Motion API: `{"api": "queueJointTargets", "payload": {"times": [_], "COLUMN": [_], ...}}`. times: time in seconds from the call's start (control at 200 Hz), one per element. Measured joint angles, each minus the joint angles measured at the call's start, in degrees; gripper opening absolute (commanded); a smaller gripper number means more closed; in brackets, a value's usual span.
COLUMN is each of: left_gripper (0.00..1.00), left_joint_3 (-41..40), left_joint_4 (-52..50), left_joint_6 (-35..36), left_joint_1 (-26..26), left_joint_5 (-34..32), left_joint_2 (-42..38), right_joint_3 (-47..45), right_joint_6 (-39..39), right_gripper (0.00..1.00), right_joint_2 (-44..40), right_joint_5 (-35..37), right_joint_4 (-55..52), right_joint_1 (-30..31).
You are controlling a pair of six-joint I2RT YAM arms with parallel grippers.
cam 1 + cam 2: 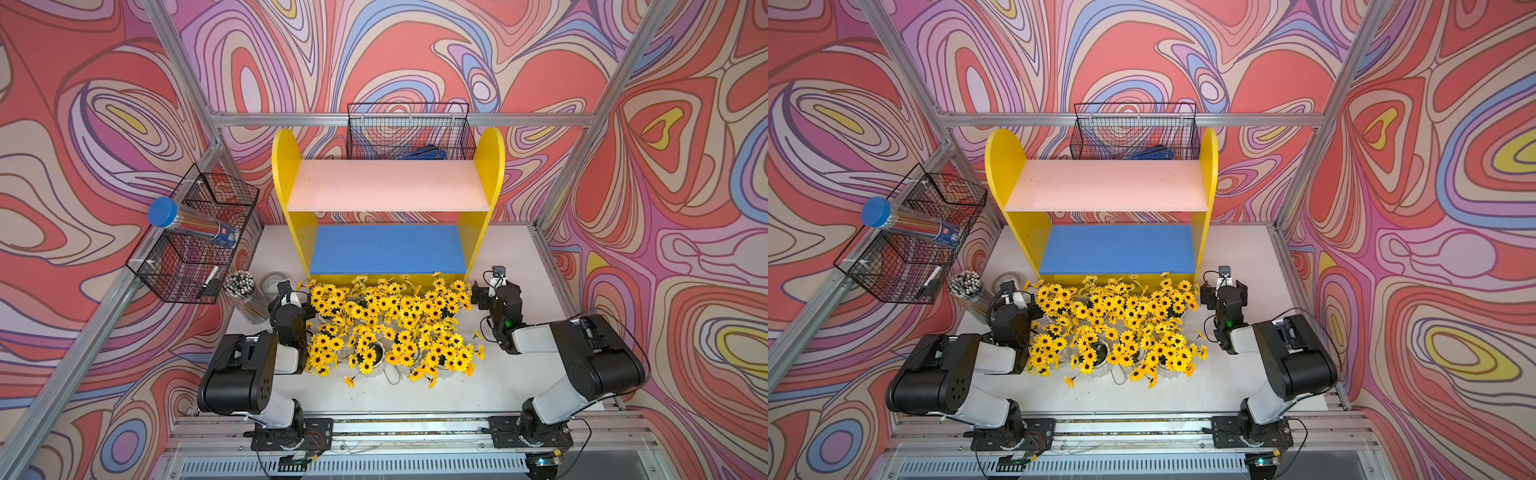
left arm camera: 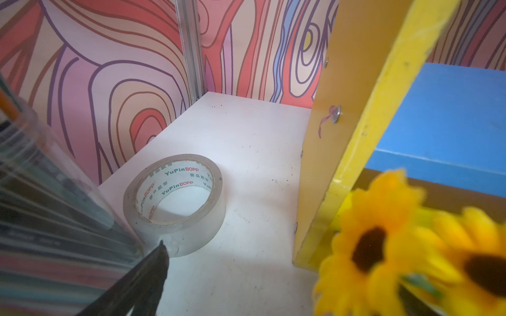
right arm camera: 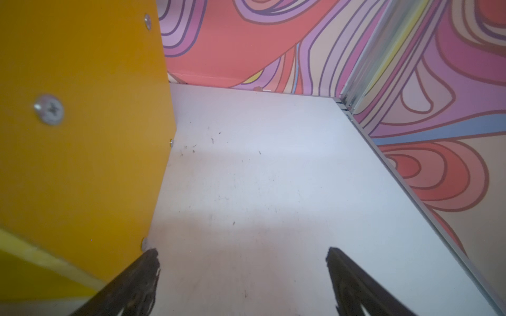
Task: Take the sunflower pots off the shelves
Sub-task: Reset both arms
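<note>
Sunflower pots (image 1: pixel 390 332) crowd the table (image 1: pixel 498 374) before the shelves (image 1: pixel 386 185); left hand (image 1: pixel 296 293), right hand (image 3: pixel 242 254) spread wide

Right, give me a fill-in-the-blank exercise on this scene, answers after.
The shelves' lower board is ____.
The sunflower pots stand in ____ of the shelves.
The clear jar beside the tape roll holds ____.
The right gripper's jaws stand ____.
Missing words: blue; front; pencils; open.
</note>
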Motion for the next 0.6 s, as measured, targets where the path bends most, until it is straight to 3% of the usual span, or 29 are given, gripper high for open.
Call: {"api": "queueJointTargets", "payload": {"times": [0.12,0.346,0.601], "left_gripper": [1.00,1.00,1.00], "left_joint_3": [0.00,1.46,8.46], "left_joint_4": [-0.02,-2.27,-13.22], "left_joint_6": [-0.02,0.15,3.67], "left_joint_1": [0.02,0.00,0.00], "left_joint_5": [-0.02,0.48,8.00], "left_joint_2": [0.00,0.00,0.09], "right_joint_3": [-2.36,2.34,2.89], "right_joint_6": [1.62,4.35,5.25], "right_gripper": [0.98,0.98,0.98], "right_joint_2": [3.52,4.11,4.11], "right_joint_5": [-1.07,-2.67,-3.61], "right_joint_4": [7.34,5.84,5.01], "right_joint_1": [-4.09,-6.69,-7.32]}}
